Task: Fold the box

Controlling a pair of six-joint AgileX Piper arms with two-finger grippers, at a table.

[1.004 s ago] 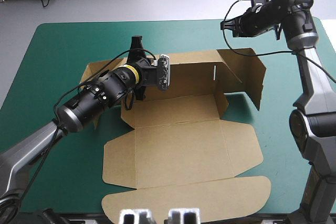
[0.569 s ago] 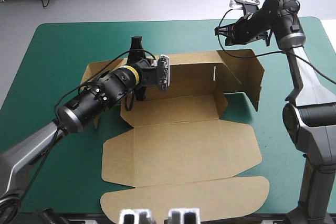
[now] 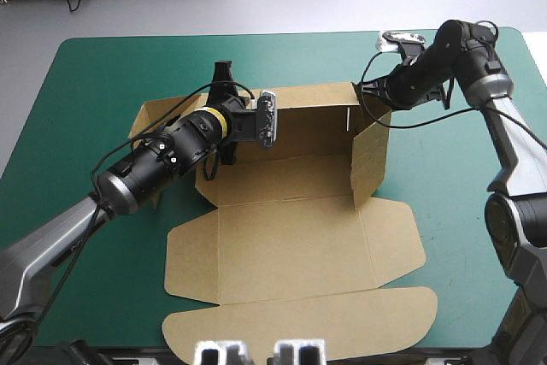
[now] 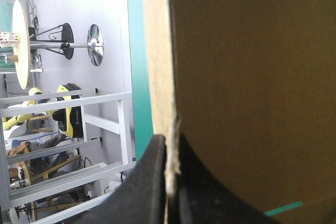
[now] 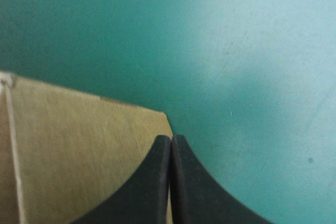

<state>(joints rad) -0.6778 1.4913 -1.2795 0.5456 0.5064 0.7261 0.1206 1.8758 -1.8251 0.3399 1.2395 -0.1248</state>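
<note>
while the brown box lies mid-way on the teal-green bench, rear and right walls raised, the left tool clenches the rear wall's edge; the right tool, pinched together and empty, is at the right wall's outer side.

A teal-green cover lies flat over the table, far corners rounded.
</note>
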